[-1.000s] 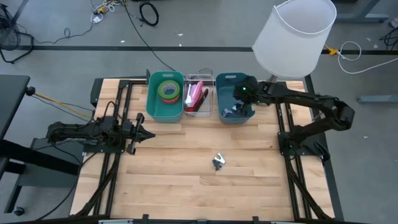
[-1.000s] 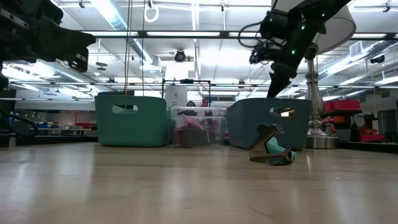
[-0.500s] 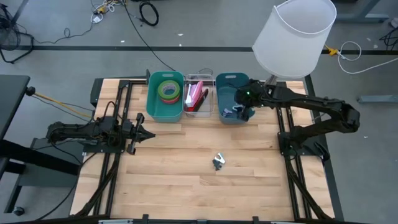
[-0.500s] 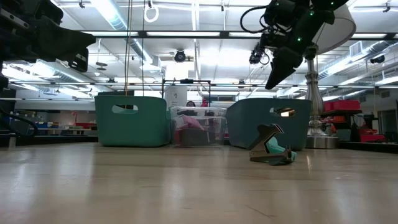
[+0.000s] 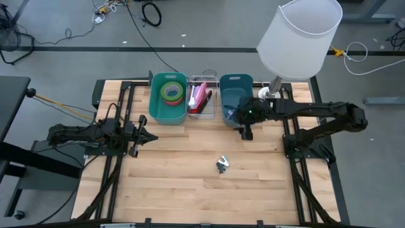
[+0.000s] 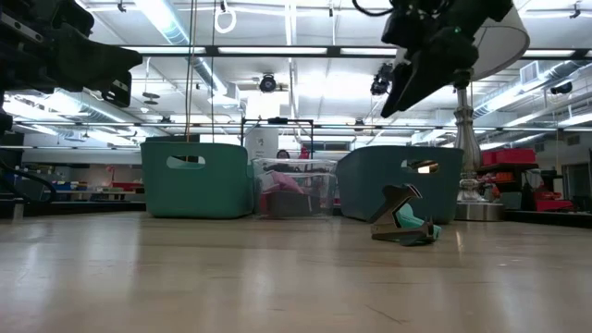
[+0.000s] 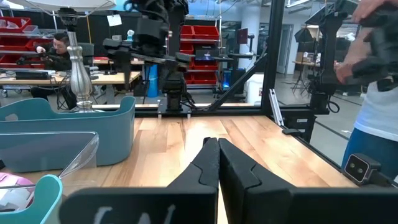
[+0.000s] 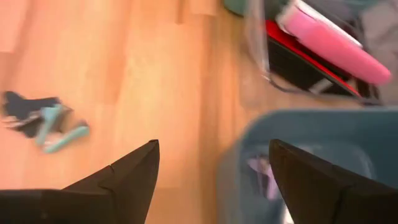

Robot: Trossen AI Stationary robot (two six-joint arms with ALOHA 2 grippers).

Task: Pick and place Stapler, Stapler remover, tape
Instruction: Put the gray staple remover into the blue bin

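I see the small teal-and-dark metal staple remover (image 5: 222, 164) lying on its side on the wooden worktop (image 5: 190, 177), claws apart. My right gripper (image 5: 246, 131) hangs wide open and empty beside the dark blue plastic bin (image 5: 233, 82); the left gripper (image 5: 152, 139) rests closed, holding nothing.

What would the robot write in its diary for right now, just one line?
right gripper: open, empty, above blue bin's front edge | left gripper: shut, waiting | staple remover: on table

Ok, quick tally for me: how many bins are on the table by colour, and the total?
Green bin: 1
Clear bin: 1
Blue bin: 1
Total: 3
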